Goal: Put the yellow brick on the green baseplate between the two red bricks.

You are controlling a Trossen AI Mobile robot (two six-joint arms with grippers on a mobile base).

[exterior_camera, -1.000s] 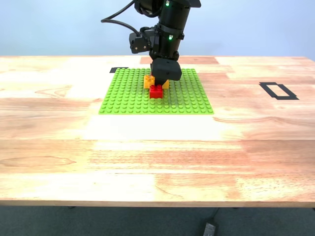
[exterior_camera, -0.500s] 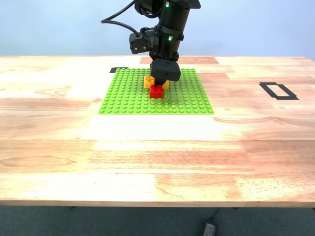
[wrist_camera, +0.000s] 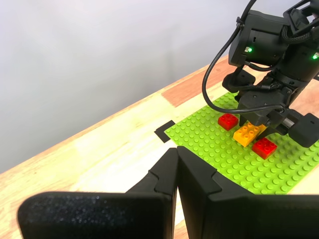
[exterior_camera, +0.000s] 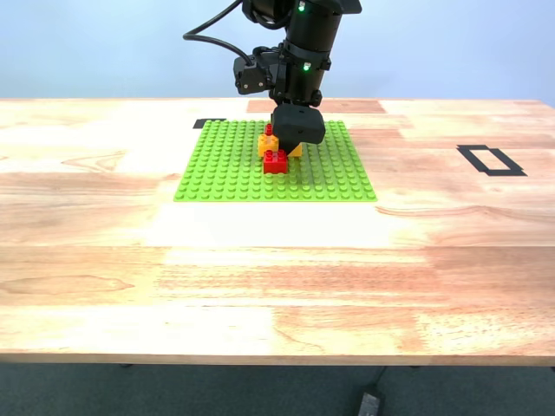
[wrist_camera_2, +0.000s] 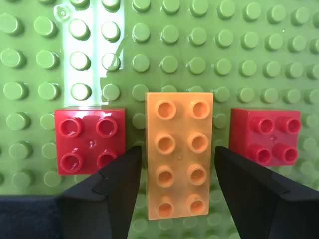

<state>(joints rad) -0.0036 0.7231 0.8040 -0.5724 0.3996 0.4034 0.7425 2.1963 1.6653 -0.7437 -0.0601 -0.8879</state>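
The yellow brick (wrist_camera_2: pixel 179 154) sits on the green baseplate (wrist_camera_2: pixel 199 40) between the two red bricks (wrist_camera_2: pixel 89 139) (wrist_camera_2: pixel 265 135). My second gripper (wrist_camera_2: pixel 177 152) is open just above it, one finger on each long side with a small gap. In the exterior view the gripper (exterior_camera: pixel 290 143) hangs over the yellow brick (exterior_camera: pixel 267 144) on the baseplate (exterior_camera: pixel 225 173), with a red brick (exterior_camera: pixel 276 161) in front and the other (exterior_camera: pixel 269 130) behind. My first gripper (wrist_camera: pixel 177 154) is shut and empty, off the plate, facing the second arm and the bricks (wrist_camera: pixel 249 133).
A black tape rectangle (exterior_camera: pixel 491 160) lies on the wooden table at the exterior view's right. A small black tape mark (exterior_camera: pixel 208 123) sits by the plate's far corner and also shows in the first wrist view (wrist_camera: pixel 164 132). Bare table spreads in front of the plate.
My second gripper has risen a little and shifted toward the exterior view's right. The red brick behind the yellow one now shows. The yellow brick has shifted slightly to the right; the front red brick has not moved.
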